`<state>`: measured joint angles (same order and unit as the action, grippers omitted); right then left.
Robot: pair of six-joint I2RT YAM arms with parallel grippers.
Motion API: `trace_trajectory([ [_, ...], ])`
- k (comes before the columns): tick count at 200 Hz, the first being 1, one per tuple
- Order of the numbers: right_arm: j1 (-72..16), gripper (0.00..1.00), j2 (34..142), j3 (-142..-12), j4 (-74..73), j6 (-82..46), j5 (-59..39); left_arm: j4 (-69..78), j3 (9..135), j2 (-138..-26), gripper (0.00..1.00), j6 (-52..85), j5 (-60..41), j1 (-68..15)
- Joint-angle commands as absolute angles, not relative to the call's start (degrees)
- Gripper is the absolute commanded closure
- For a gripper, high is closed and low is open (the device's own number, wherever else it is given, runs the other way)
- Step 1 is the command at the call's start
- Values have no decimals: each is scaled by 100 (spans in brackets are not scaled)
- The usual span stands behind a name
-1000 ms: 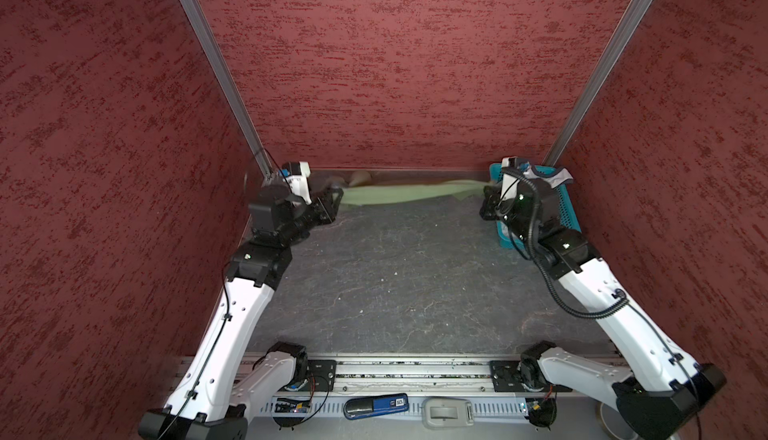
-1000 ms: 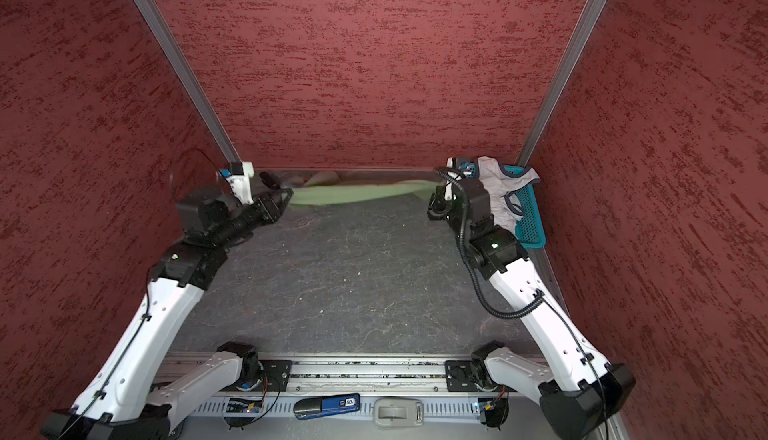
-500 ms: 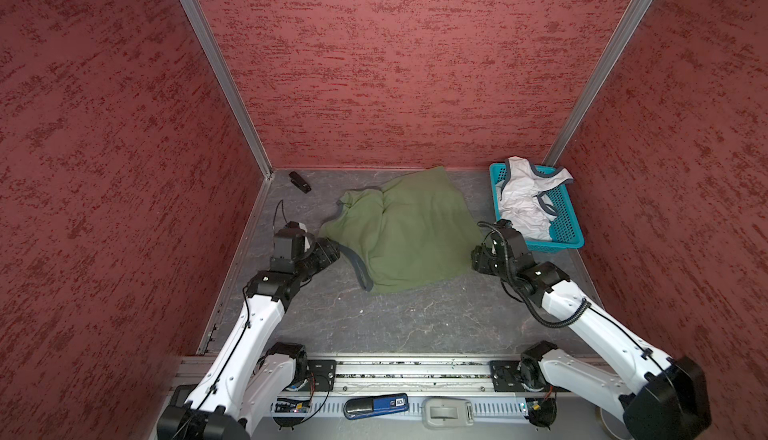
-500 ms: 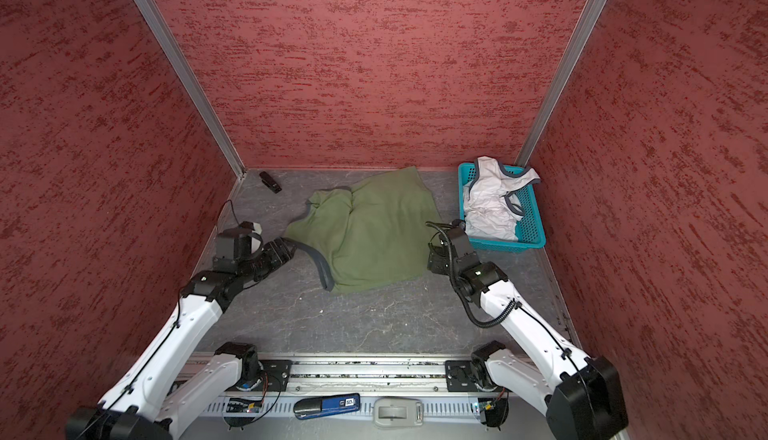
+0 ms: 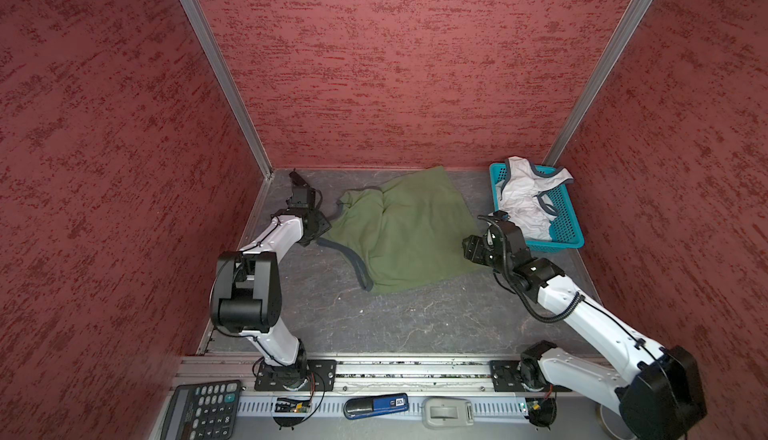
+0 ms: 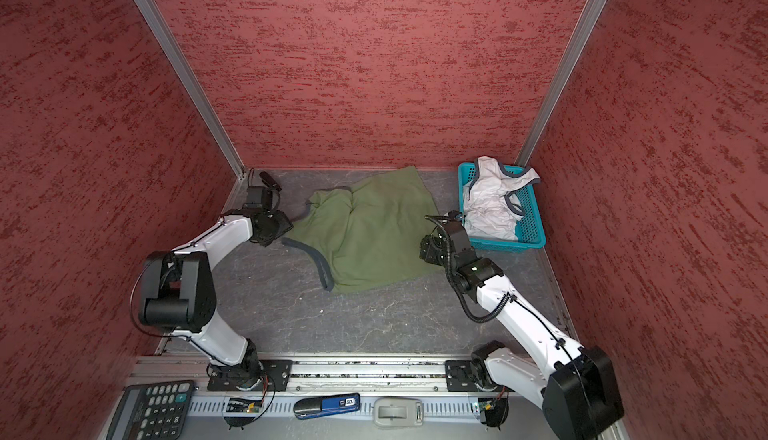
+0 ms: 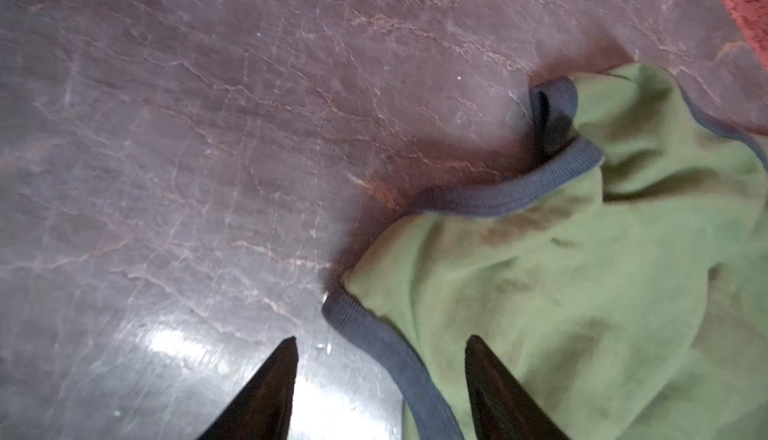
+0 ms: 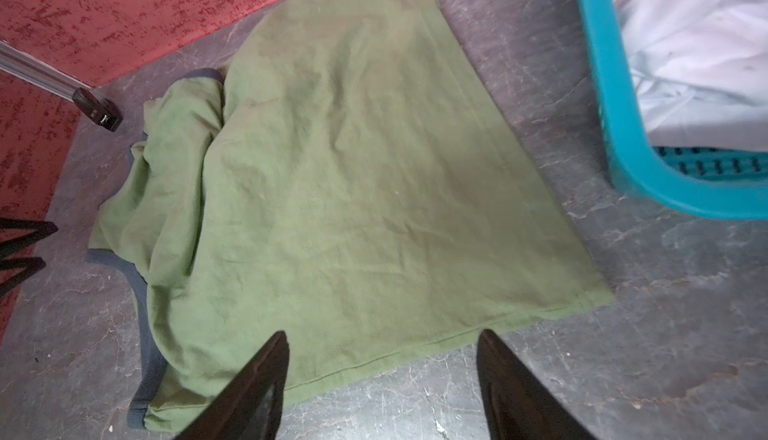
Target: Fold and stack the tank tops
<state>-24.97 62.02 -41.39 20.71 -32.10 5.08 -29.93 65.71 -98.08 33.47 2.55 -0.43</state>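
The olive green tank top (image 5: 407, 230) (image 6: 370, 230) lies spread and rumpled on the table. My left gripper (image 7: 380, 338) (image 5: 325, 226) is open at the shirt's left side, straddling the grey armhole trim (image 7: 390, 350). My right gripper (image 8: 382, 332) (image 5: 468, 251) hangs open just above the hem (image 8: 415, 350) at the shirt's right corner, holding nothing. The white tank top (image 5: 525, 201) (image 8: 698, 43) sits crumpled in the turquoise basket (image 5: 557, 244) (image 6: 511, 244).
Red walls close in the back and both sides. A small black object (image 5: 296, 177) lies in the back left corner. A calculator (image 5: 201, 409), a blue-black device (image 5: 376, 405) and a grey device (image 5: 446, 411) rest on the front rail.
A second ago both grippers held the green shirt stretched along the back wall. They have let it go; it now lies flat, with both grippers open at its left and right edges.
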Motion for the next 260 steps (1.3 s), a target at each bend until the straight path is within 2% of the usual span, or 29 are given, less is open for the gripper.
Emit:
trace_trajectory([
  [1,-2532,27,6240,-3993,1865,-3340,351,-3083,6826,-10116,42,3196,294,9],
  [74,-2530,26,6592,-4094,1741,-3279,432,-2997,6717,-10593,57,3199,107,71],
  [98,-2531,26,6756,-4150,1725,-3228,548,-2898,6634,-10607,72,3223,-72,177],
  [120,-2529,26,6944,-4190,1802,-3209,827,-2680,6325,-10264,100,3332,-302,357],
  [147,-2531,25,7046,-4199,1811,-3187,920,-2387,5541,-8978,100,3488,-337,527],
  [179,-2531,24,7173,-4235,1719,-3147,846,-2696,4462,-6641,100,3812,512,508],
  [196,-2533,24,7350,-4317,1668,-3112,769,-2969,3973,-5812,100,4078,535,543],
  [229,-2531,24,7897,-4665,1635,-3021,610,-3270,3137,-5126,100,4551,360,586],
  [241,-2530,24,8147,-4853,1673,-2967,581,-3198,2975,-5110,95,4547,320,679],
  [260,-2531,24,8630,-5169,1862,-2922,784,-3120,2980,-5316,95,4457,107,935],
])
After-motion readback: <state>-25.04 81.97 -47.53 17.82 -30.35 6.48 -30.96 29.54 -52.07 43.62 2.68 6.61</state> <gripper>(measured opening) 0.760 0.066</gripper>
